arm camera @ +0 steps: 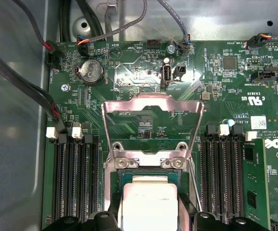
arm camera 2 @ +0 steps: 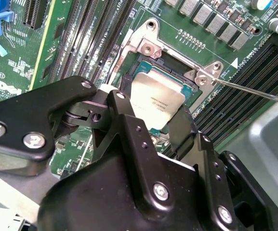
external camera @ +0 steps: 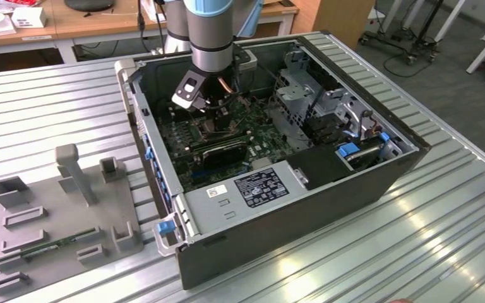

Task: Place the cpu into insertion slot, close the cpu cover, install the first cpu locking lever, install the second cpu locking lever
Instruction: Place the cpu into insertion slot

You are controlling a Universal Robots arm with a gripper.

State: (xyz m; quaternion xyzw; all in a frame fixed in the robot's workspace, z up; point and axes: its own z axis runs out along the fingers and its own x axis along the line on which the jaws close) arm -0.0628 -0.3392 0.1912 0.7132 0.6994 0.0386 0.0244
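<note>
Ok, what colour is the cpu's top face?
The cpu is dull silvery-tan metal on top, clearest in the second wrist view.

I counted one cpu (arm camera: 146,199), one cpu cover (arm camera: 151,103), one insertion slot (arm camera 2: 148,66), two banks of memory slots (arm camera: 73,183), one coin battery (arm camera: 91,72).

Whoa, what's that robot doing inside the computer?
The robot arm is reaching into the open computer case. Its gripper holds the cpu, a little square chip, right at the insertion slot on the green motherboard. The cpu cover is flipped up and open, so nothing is closed or locked yet.
</note>
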